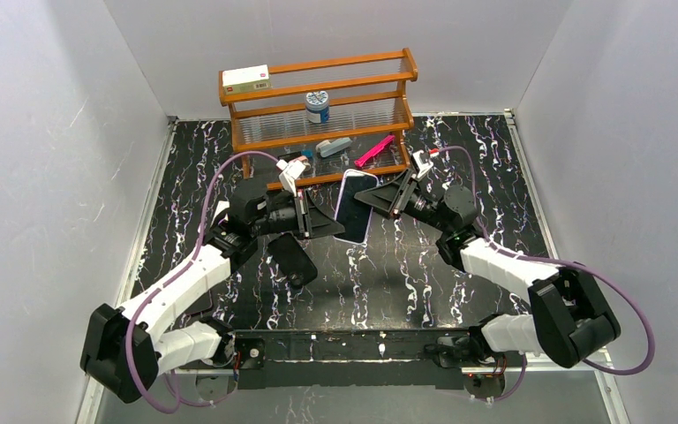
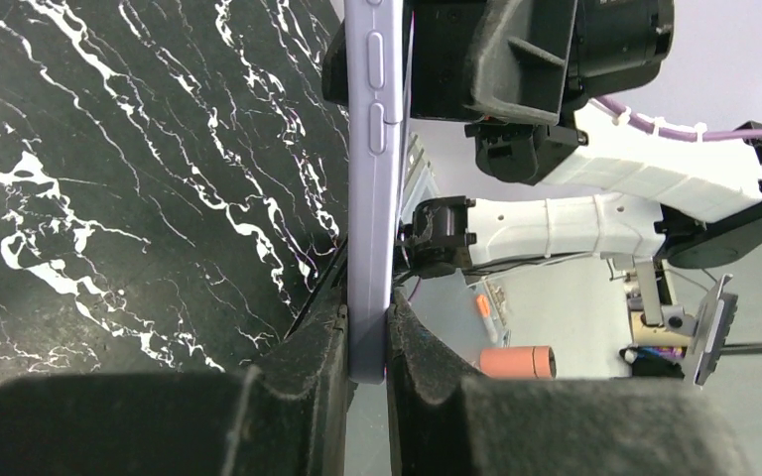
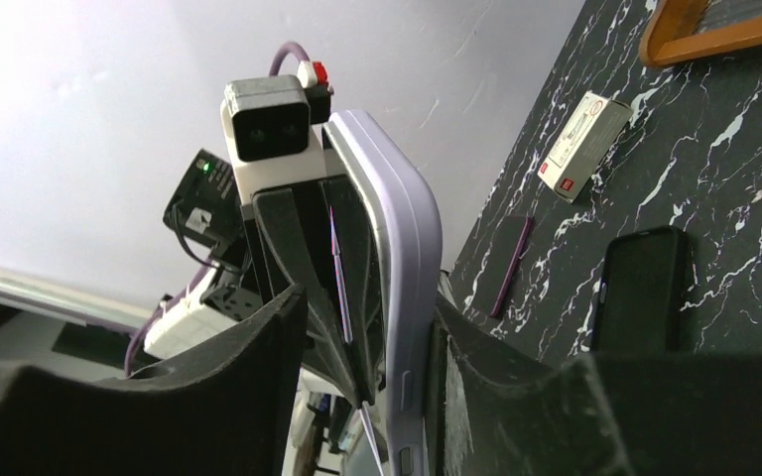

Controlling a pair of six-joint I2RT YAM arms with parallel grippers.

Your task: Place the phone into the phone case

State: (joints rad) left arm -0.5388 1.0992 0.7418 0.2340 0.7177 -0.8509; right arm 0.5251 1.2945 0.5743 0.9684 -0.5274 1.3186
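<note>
Here, gripping the phone [image 2: 370,198] edge-on in the left gripper [image 2: 365,307], narrowed to the thickness of the handset's pale rim, with a pad pressed to each face. Around the far end of the phone, the right gripper [image 3: 367,302], about half open and still opening. Not touching on both sides, judging by the view from its own camera. Held clear of the table [image 1: 424,265], tilted, bridging the two sets of fingertips. Below the left gripper and back toward that arm's wrist, flat on the marbled surface: the phone case [image 3: 640,297], matte black, well apart from the phone. Beyond both grippers, a wooden rack [image 1: 344,84] with a white box [image 1: 245,79] on top and a small jar [image 1: 318,107] on its middle shelf.
</note>
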